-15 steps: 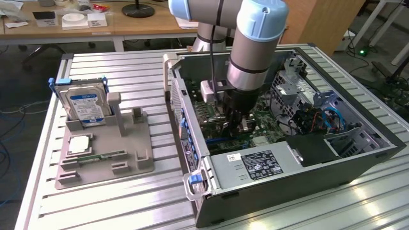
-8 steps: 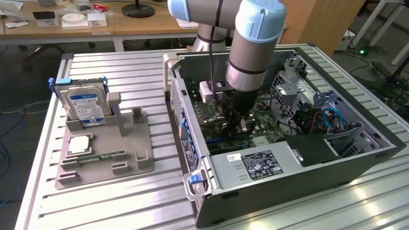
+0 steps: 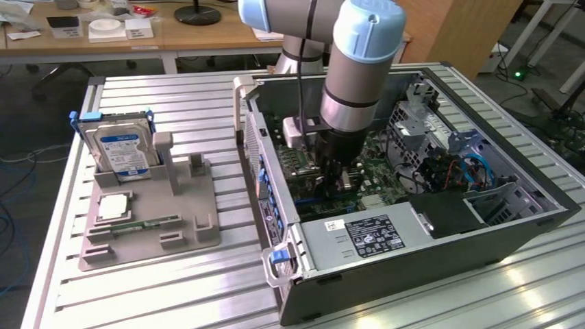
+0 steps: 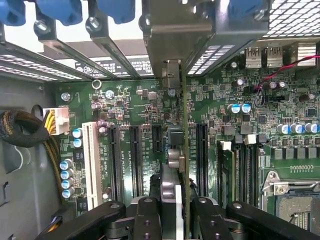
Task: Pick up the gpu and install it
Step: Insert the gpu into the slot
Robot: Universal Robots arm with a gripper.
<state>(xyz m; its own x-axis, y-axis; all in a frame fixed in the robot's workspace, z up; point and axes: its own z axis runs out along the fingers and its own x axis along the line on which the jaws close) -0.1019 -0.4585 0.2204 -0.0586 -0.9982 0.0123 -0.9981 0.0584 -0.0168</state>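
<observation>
the gpu [image 4: 176, 165] stands on edge between the fingertips of the gripper [image 4: 172, 212], seen edge-on in the wrist view as a thin green-edged card with dark components, its silver bracket [image 4: 172, 45] reaching up to the rear slot openings of the case; the jaws are clenched on the card's near end, black fingers [image 4: 145, 215] pressing either side; the card sits over the long black expansion slots [image 4: 135, 160] of the green motherboard [image 4: 250, 130], though whether it is fully seated i cannot tell; beside those slots lie a white slot [image 4: 91, 165], blue-topped capacitors [image 4: 67, 175] and a braided cable bundle [image 4: 20, 132] with a white plug; in the exterior view the gripper [image 3: 333, 175] is down inside the open computer case [image 3: 512, 229], at centre frame, the arm [image 3: 361, 68] a grey-and-pale-blue cylinder rising to the upper edge; the case is dark sheet metal lying on its side, with a labelled silver power supply [image 3: 366, 236] at lower centre and blue cables [image 3: 475, 171] at right; it rests on a ribbed aluminium table [image 3: 164, 288], shiny and slatted; at left of frame a grey moulded holder [image 3: 183, 205] carries a silver hard drive [image 3: 123, 151] with a blue-white label standing upright, a square processor [image 3: 114, 205] and a narrow green memory stick [image 3: 137, 225] lying flat; behind, at the upper left, a wooden desk [image 3: 183, 34] holds small boxes and a black round lamp base [image 3: 197, 14]; grey floor with cables at left edge.
</observation>
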